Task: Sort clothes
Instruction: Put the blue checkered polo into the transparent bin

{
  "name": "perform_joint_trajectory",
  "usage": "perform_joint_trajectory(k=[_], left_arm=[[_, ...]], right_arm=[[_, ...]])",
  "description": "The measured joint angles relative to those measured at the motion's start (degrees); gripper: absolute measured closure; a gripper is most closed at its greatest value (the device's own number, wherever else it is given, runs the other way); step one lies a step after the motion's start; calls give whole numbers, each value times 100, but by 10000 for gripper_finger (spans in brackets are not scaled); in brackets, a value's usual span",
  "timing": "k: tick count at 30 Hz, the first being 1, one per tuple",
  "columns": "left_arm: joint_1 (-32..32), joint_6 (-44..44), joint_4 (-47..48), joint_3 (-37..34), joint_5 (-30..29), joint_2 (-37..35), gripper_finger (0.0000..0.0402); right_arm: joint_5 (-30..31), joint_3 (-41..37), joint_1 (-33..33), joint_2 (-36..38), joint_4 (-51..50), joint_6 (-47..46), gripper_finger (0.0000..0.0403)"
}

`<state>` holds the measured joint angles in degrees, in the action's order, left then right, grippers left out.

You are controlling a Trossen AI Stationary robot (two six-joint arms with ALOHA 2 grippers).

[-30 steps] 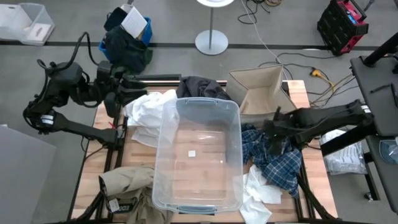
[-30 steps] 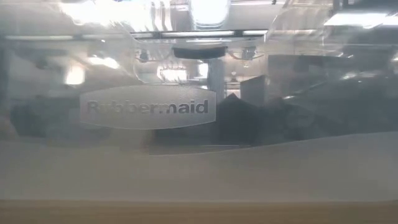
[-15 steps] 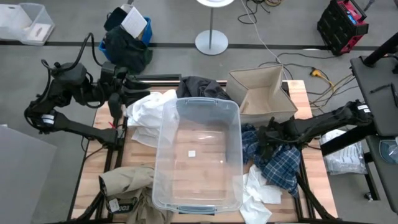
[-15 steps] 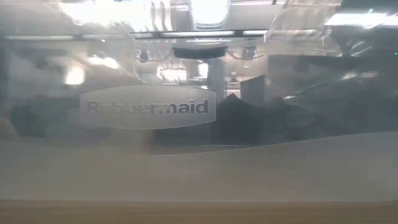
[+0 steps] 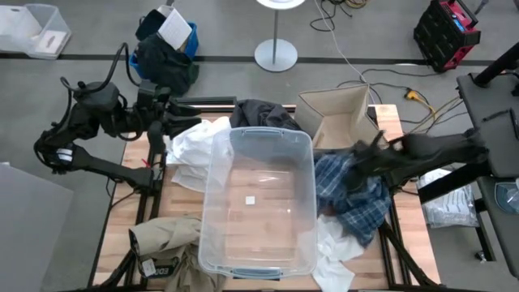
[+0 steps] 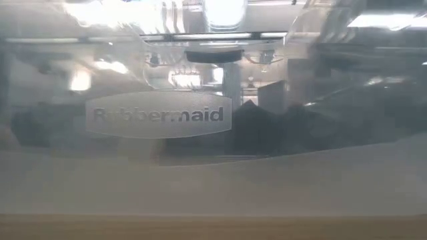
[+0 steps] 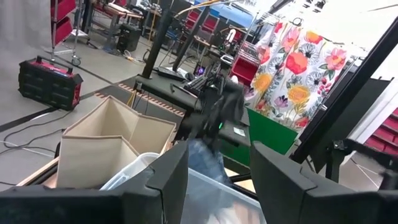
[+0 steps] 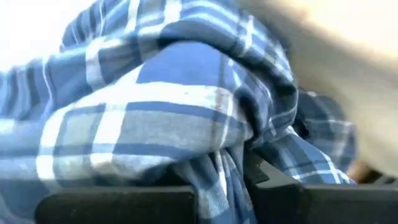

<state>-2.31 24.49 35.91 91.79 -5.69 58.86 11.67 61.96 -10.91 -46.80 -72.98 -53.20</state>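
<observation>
The blue-and-white plaid shirt (image 5: pixel 350 193) lies right of the clear plastic bin (image 5: pixel 258 203), and my right gripper (image 5: pixel 358 165) is shut on its raised part. My left gripper (image 5: pixel 168 123) stands open over the far left corner, just beside a white garment (image 5: pixel 191 144) that is draped against the bin's left wall. In the left wrist view its gripper (image 7: pixel 217 186) has nothing between the fingers. A dark grey piece (image 5: pixel 261 113) lies behind the bin. A khaki piece (image 5: pixel 166 239) lies at the near left and white pieces (image 5: pixel 336 250) at the near right. My right gripper pinches a bunched fold of the plaid shirt (image 8: pixel 219 163) between its two fingers, several layers gathered together. It comes from the table's right side, slanting down. The held part is raised, and the shirt's lower end (image 5: pixel 361 223) still rests on the table.
A tan fabric box (image 5: pixel 340 122) stands open at the far right, right behind the plaid shirt. The bin fills the table's middle and blocks the low view. A dark bundle with a blue bag (image 5: pixel 166 49) sits on the floor beyond the far left corner.
My right gripper has shut on the plaid shirt and risen, drawing back toward the far right. The shirt's upper part has been gathered and lifted, while its near end stays on the table. My left gripper has edged toward the bin.
</observation>
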Motion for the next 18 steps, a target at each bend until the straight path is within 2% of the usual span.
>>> perform_joint_trajectory(k=[4,8,12,18], left_arm=[[0,0,-38,2,0,64,251],[0,0,-103,2,2,116,251],[0,0,-294,2,2,164,251],[0,-4,-827,2,2,176,251]], right_arm=[[84,1473,-33,62,22,519,380],[53,2561,-33,18,1167,1501,380],[33,3142,-33,-171,2699,2575,380],[-11,3614,-33,-871,4330,4093,380]])
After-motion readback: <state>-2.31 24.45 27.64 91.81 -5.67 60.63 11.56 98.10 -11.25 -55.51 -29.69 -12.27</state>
